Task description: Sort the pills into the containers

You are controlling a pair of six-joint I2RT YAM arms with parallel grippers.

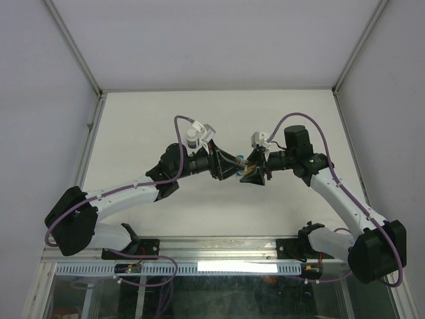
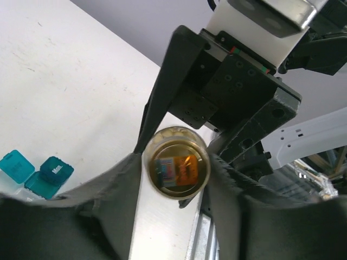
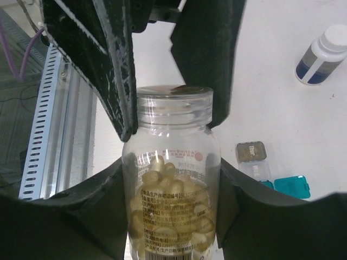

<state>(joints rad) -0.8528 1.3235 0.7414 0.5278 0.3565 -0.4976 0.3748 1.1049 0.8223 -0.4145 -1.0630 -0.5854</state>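
A clear pill bottle (image 3: 171,200) full of yellow softgels is held in the air between both arms (image 1: 248,174). My right gripper (image 3: 171,179) is shut on the bottle's body. My left gripper (image 2: 176,165) is half open around its cap (image 3: 173,100), which shows end-on in the left wrist view (image 2: 176,170). The grey cube-like container (image 3: 251,152) lies on the table below, next to a clear box (image 3: 256,169) and the teal-blue container (image 3: 291,187). The teal box also shows in the left wrist view (image 2: 47,177), lid open.
A white bottle with a blue label (image 3: 321,56) stands on the table beyond the small boxes. A metal rail (image 3: 46,119) runs along the table's near edge. White walls enclose the table (image 1: 219,212) at the back and both sides.
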